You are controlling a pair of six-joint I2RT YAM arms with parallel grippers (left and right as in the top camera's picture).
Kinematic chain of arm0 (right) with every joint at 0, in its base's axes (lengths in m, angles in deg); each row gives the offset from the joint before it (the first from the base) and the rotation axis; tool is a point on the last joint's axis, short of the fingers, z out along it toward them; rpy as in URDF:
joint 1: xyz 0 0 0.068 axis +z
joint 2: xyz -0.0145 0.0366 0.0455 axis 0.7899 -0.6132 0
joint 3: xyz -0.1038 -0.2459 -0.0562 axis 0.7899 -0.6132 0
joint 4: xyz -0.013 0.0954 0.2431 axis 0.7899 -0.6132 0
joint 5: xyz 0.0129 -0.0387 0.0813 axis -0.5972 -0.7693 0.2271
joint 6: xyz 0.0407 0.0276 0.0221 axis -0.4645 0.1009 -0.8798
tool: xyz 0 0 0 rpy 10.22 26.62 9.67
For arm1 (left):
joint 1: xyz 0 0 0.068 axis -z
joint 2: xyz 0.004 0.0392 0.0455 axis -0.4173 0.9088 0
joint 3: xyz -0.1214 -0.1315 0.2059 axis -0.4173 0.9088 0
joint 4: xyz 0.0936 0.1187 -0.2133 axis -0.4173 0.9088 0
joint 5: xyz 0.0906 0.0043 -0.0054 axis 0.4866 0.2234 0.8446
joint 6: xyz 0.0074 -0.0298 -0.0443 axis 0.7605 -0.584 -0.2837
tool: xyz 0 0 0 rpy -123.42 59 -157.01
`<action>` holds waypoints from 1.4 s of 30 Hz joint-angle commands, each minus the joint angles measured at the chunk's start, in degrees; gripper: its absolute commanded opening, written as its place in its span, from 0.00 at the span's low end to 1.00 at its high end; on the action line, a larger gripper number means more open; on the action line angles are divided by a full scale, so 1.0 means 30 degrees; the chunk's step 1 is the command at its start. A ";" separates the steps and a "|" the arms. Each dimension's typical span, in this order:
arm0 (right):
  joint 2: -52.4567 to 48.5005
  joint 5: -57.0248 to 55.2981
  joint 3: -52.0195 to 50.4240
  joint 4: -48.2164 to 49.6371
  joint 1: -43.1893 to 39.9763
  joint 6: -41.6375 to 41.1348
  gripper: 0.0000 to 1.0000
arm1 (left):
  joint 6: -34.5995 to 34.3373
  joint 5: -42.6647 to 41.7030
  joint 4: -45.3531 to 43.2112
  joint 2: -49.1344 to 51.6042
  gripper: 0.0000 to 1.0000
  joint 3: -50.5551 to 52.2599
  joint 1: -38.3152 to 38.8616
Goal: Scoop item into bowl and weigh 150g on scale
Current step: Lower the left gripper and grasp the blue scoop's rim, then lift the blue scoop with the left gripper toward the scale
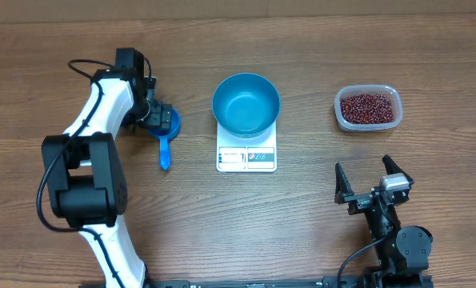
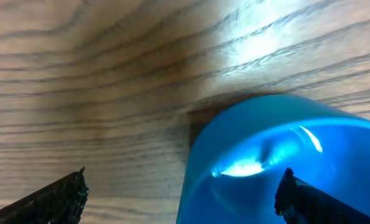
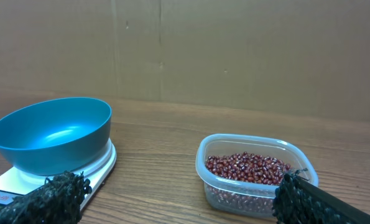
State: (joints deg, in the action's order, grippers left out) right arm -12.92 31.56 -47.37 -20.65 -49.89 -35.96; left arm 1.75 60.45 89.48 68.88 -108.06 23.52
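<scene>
**Item:** small dark red-brown beans (image 1: 368,107) in a loose heap. All lie in the clear rounded-rectangular plastic tub (image 1: 338,106) at the right of the desk; none show elsewhere.

**Bowl:** round, deep teal-blue bowl (image 1: 246,102), empty, seated on the scale.

**Scale:** flat white square kitchen scale (image 1: 246,158) at mid-desk; its display is too small to read.

**Scoop:** small bright blue handled plastic scoop (image 1: 166,148), lying on the brown wooden desk (image 1: 302,232), left of the scale.

**Left pincer** (image 1: 156,114): low over the scoop's cup, jaws spread wide, nothing gripped.

**Right pincer** (image 1: 371,181): jaws wide apart and empty, on the near side, apart from the tub.

**Progress:** judged to be at the very start. The scoop is not yet gripped and no beans are transferred. Scooping and weighing are all left to do.
</scene>
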 commanded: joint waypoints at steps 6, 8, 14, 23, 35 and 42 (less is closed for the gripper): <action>0.0153 0.0117 -0.0197 0.0073 -0.0051 0.0095 1.00 | -0.0102 0.0182 -0.0430 0.1027 1.00 -0.0350 0.0029; 0.0153 0.0117 -0.0197 0.0073 -0.0051 0.0095 1.00 | -0.0138 0.0182 -0.0437 0.1027 1.00 -0.0350 0.0022; 0.0153 0.0117 -0.0197 0.0073 -0.0051 0.0095 1.00 | -0.0138 0.0182 -0.0554 0.1027 0.97 -0.0350 0.0022; 0.0153 0.0117 -0.0197 0.0073 -0.0051 0.0095 1.00 | -0.0146 0.0182 -0.0568 0.1027 0.36 -0.0350 0.0022; 0.0153 0.0117 -0.0197 0.0073 -0.0051 0.0095 1.00 | -0.1297 0.0255 0.0481 0.0794 0.04 -0.0903 0.0022; 0.0153 0.0117 -0.0197 0.0073 -0.0051 0.0095 1.00 | -0.2149 0.0321 0.1909 -0.1195 0.04 -0.1996 0.0022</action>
State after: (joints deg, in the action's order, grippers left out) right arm -12.92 31.56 -47.37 -20.67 -49.89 -35.94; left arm -2.10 60.60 94.29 70.56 -111.18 23.52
